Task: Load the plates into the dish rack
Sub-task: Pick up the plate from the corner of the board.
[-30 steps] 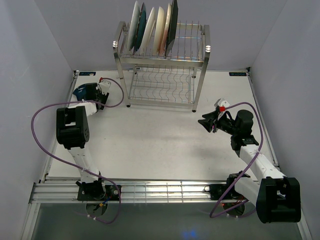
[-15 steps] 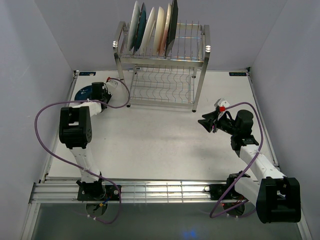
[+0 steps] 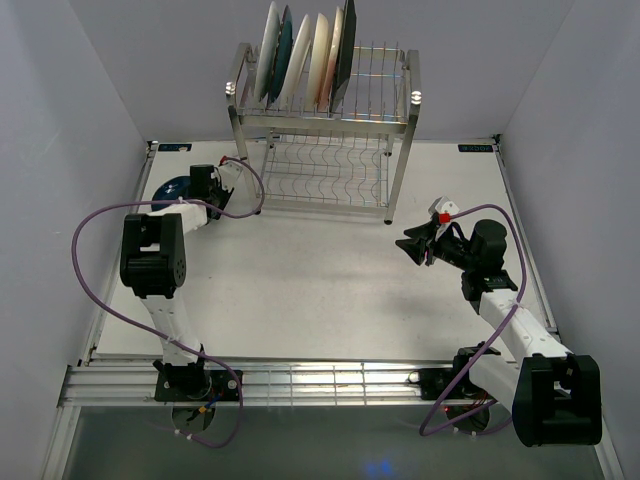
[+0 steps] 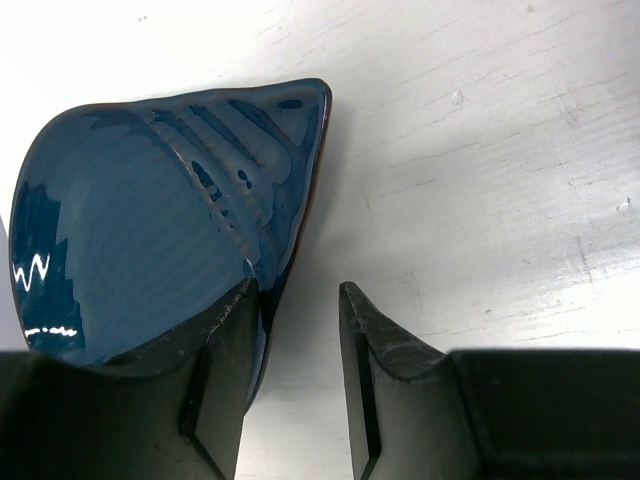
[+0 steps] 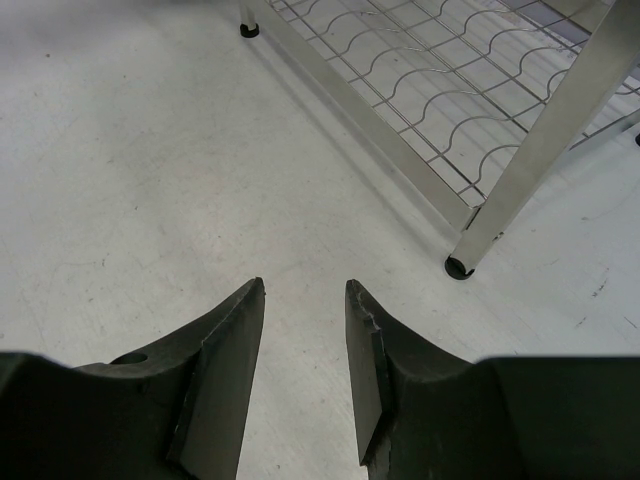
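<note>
Left pincer (image 4: 295, 290) released, straddling blue plate (image 4: 150, 230) rim on desk (image 4: 480, 200). Right pincer (image 5: 304, 285) released, empty, near rack (image 5: 540, 150).

Plates (image 3: 300, 55), perhaps six, are stood on edge in the upper tier of the dish rack (image 3: 325, 150) at the table's (image 3: 320, 290) far side. A lone plate (image 3: 168, 187) is seen on the table to the rack's left.

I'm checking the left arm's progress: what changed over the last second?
The left end effector slid right, toward the rack. Its jaws stand open with the rim of the blue plate between them, and the plate seems nudged slightly right too. The right end effector, rack and racked plates stayed put.
</note>
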Controlling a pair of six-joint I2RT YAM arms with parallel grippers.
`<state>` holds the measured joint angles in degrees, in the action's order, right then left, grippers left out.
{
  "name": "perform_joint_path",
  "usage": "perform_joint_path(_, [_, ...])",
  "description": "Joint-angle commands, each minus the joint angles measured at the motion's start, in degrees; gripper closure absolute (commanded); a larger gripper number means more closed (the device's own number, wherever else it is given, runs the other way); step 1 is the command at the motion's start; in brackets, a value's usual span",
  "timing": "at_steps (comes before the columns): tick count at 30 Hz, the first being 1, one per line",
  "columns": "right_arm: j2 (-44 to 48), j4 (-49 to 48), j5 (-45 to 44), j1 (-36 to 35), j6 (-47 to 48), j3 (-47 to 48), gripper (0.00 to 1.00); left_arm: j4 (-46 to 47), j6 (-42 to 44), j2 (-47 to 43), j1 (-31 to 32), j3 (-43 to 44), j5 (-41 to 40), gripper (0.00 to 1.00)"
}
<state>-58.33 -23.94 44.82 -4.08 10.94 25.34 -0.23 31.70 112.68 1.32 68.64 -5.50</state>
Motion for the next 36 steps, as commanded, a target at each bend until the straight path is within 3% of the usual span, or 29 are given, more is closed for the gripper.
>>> perform_joint_path(1, [0.8,-0.8,1.0,0.3,0.4,1.6,0.55,-2.3,0.2,-1.8,0.5,-0.3,-1.2,0.52])
perform_joint_path(11, [0.7,-0.8,1.1,0.3,0.4,1.7,0.56,-0.2,1.3,-0.3,0.4,-1.3,-6.2,0.52])
perform_joint_path(23, [0.8,-0.7,1.1,0.3,0.5,1.6,0.56,-1.5,-0.8,1.4,-0.1,0.0,-2.4,0.78])
perform_joint_path(25, [0.9,-0.7,1.0,0.3,0.5,1.6,0.56,-1.8,-0.9,1.7,-0.2,0.3,-2.2,0.90])
perform_joint_path(28, [0.8,-0.6,1.0,0.3,0.5,1.6,0.56,-2.2,-1.2,2.1,-0.2,0.3,-1.8,1.00])
perform_joint_path(36, [0.8,-0.6,0.7,0.3,0.4,1.7,0.56,-0.2,-4.0,-0.1,-0.2,-1.7,-2.1,1.00])
